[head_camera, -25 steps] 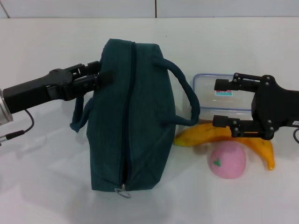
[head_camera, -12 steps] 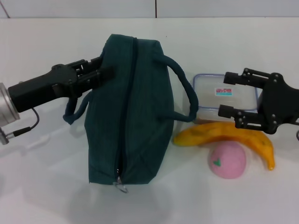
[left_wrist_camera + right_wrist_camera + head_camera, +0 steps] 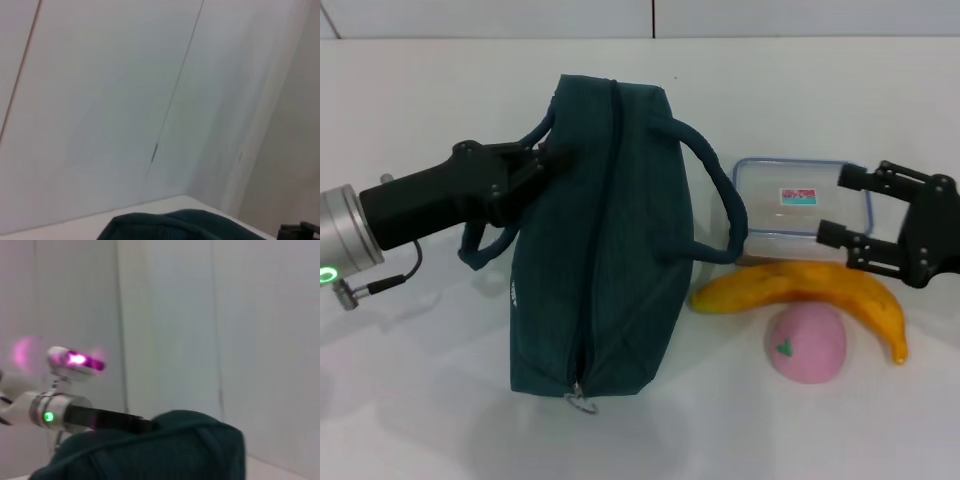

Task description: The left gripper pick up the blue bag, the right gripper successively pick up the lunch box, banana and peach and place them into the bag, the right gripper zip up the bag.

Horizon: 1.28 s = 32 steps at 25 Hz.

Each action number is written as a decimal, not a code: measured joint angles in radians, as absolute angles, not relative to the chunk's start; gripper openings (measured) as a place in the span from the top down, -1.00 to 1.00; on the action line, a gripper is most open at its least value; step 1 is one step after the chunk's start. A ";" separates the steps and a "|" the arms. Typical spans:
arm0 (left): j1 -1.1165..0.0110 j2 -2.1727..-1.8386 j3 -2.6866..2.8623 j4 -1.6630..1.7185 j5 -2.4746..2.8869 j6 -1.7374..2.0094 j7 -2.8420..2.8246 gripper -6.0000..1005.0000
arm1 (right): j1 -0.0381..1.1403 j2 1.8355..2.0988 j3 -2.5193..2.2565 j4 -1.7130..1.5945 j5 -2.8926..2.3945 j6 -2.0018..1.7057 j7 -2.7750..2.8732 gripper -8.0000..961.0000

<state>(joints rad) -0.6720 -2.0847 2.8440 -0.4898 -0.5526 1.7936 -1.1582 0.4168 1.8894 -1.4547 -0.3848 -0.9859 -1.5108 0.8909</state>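
The blue bag (image 3: pixel 610 240) stands on the white table with its zipper closed and the metal ring pull (image 3: pixel 582 403) at its near end. My left gripper (image 3: pixel 542 158) is closing on the bag's left handle (image 3: pixel 480 250), at the bag's far left side. The clear lunch box (image 3: pixel 790 205) lies to the right of the bag, with the banana (image 3: pixel 800 285) in front of it and the pink peach (image 3: pixel 807 343) nearest me. My right gripper (image 3: pixel 847 207) is open over the lunch box's right end. The bag's top (image 3: pixel 170 225) shows in the left wrist view, and the bag (image 3: pixel 150 450) in the right wrist view.
The bag's right handle (image 3: pixel 720 200) arches over toward the lunch box's left edge. The left arm's silver wrist (image 3: pixel 345 245), with its green light, hangs over the table at the left. A white wall runs behind the table.
The left arm has pushed in toward the bag. My right gripper has slid right, uncovering the lunch box and banana.
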 joint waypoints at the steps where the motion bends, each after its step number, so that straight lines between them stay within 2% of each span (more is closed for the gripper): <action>1: -0.671 -2.085 2.844 -0.488 -0.561 1.793 -1.158 0.63 | 0.408 1.895 -1.435 -0.378 -0.986 -1.510 0.892 -0.51; 5: -0.662 -2.084 2.843 -0.487 -0.601 1.788 -1.142 0.91 | 0.390 1.905 -1.407 -0.366 -1.029 -1.513 0.898 -0.51; 14: -0.620 -2.083 2.842 -0.438 -0.696 1.784 -1.050 0.91 | 0.392 1.889 -1.405 -0.364 -1.192 -1.492 0.937 -0.51; 32: -0.630 -2.079 2.844 -0.438 -0.694 1.773 -1.043 0.91 | 0.453 1.909 -1.370 -0.364 -1.230 -1.247 1.078 -0.51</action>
